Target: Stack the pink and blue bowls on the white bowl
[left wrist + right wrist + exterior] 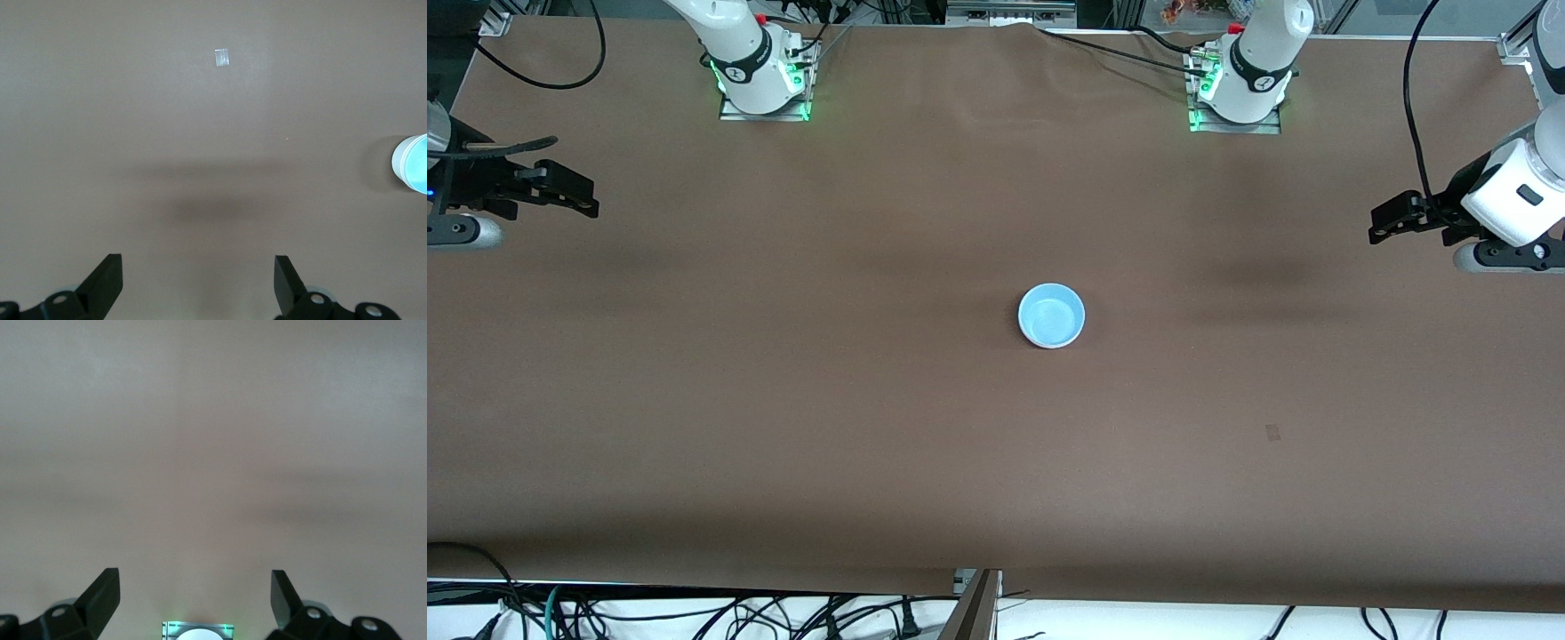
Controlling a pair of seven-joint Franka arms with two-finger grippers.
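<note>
One stack of bowls (1051, 315) sits in the middle of the tabletop (783, 400). The blue bowl is on top, a white rim shows under it, and no pink bowl can be seen, maybe because it is hidden inside. So stacking looks done. Two arms wait at the ends: left tool (1392, 218) and right tool (569, 191), fingers apart, holding nothing.

Brown table (783, 400): blue bowl (1051, 315) at centre; small tape patch (1272, 432) toward left arm's end
</note>
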